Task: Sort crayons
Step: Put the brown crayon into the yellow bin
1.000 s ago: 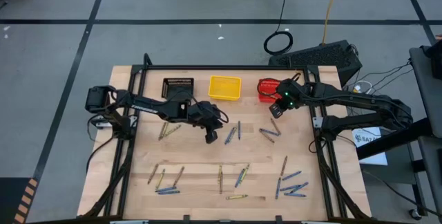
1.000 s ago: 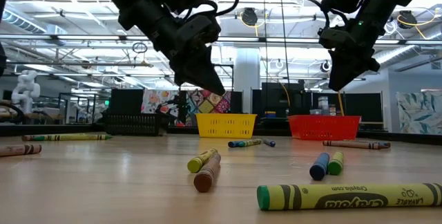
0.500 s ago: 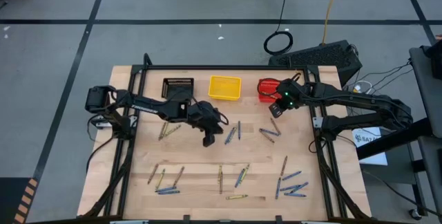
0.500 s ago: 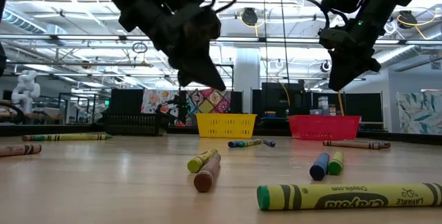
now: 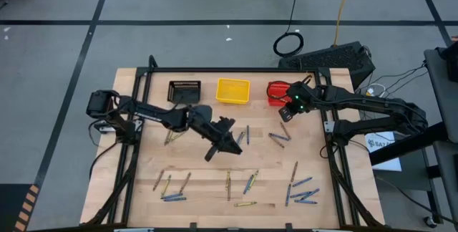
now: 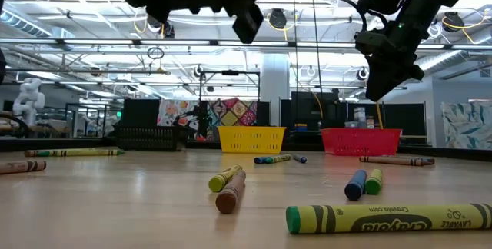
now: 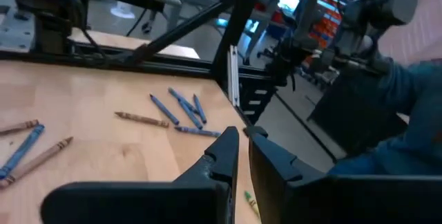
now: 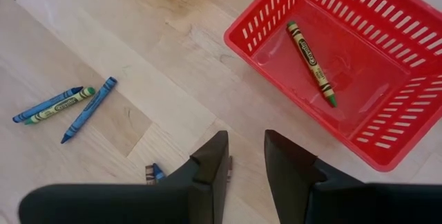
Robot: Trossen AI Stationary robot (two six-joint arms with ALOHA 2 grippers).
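Several crayons lie flat and scattered on the wooden table [image 5: 200, 167]: a blue cluster [image 5: 302, 190] at the near right and a mixed row [image 5: 172, 187] at the near left. My left gripper [image 5: 236, 145] [image 6: 247, 24] hovers over mid-table, nearly level and pointing toward the near right. It is shut on nothing. My right gripper [image 5: 285, 114] [image 8: 242, 141] hangs open, slanting down beside the red basket [image 5: 278, 92], with nothing between its fingers. One green-tipped crayon [image 8: 311, 61] lies in that basket. My left gripper has nothing between its two fingers [image 7: 224, 148]. Only a short piece [image 7: 252, 207] of a green-tipped crayon shows low behind the fingertips, and the fingers do not touch it. The crayon lies on the table.
The black basket [image 5: 184, 91], the yellow basket [image 5: 233, 91] and the red basket stand in a row along the far edge. Two crayons [image 5: 243, 134] lie just beyond the left gripper, and a few more [image 5: 279, 139] lie near the right gripper. Black frame rails [image 5: 336, 167] run along the table's sides.
My left gripper has risen and swung a little toward the table's right edge. It has tipped from pointing down at the table to nearly level, facing the near right. In the low view it has climbed to the top of the picture. My right arm has kept still.
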